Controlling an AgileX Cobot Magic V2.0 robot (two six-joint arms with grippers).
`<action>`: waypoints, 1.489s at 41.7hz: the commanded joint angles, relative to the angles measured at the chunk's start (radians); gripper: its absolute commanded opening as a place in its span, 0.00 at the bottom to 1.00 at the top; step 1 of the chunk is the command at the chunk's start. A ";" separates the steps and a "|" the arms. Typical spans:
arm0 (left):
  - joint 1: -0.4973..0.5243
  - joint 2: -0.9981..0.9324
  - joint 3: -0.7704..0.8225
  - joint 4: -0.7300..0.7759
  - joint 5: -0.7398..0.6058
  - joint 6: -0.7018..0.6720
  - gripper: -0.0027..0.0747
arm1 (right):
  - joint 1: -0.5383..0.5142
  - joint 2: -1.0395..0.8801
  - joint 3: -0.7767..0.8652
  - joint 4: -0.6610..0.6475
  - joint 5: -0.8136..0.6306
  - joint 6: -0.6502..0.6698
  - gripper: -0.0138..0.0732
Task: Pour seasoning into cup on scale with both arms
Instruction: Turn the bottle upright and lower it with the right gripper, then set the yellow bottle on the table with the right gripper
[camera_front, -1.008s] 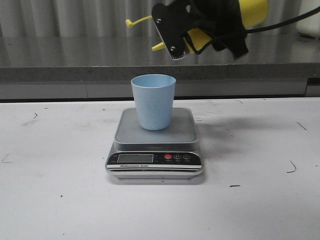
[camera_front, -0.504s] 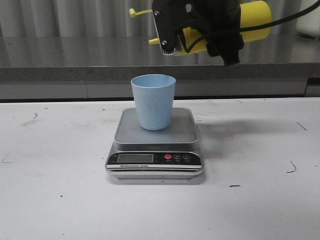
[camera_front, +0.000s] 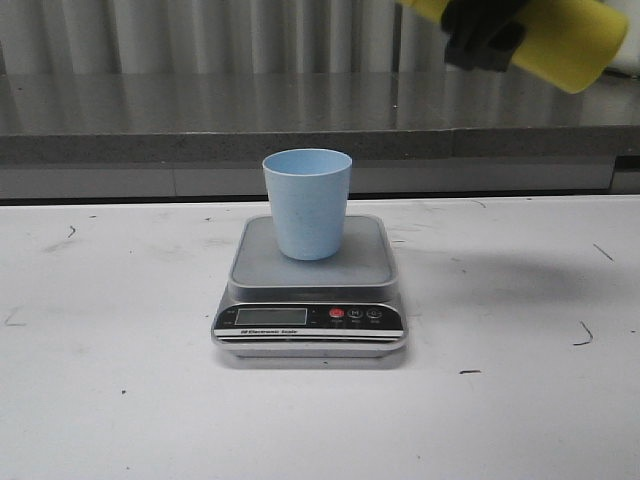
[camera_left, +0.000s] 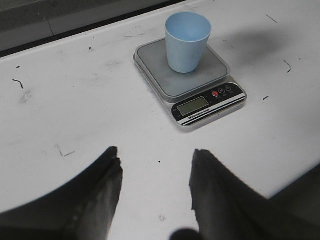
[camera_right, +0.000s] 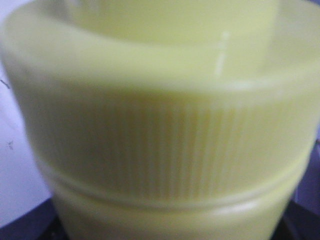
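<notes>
Yellow seasoning (camera_front: 560, 40) pinched in right jaws; left jaws (camera_left: 155, 172) spread, empty.

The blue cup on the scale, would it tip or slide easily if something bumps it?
Probably. The blue cup looks like thin, light plastic and narrows toward its base, so a rim-level nudge could tip it. The scale's smooth steel platform likely lets it slide.

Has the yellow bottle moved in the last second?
Yes. The yellow bottle has swung up and to the right, away from above the cup.
</notes>
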 joint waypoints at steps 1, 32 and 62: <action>-0.005 0.002 -0.028 -0.001 -0.070 -0.003 0.44 | -0.062 -0.130 0.025 0.002 -0.092 0.081 0.54; -0.005 0.002 -0.028 -0.001 -0.070 -0.003 0.44 | -0.625 -0.156 0.604 0.052 -1.307 0.431 0.54; -0.005 0.002 -0.028 -0.001 -0.070 -0.003 0.44 | -0.636 0.213 0.589 0.493 -1.840 0.019 0.54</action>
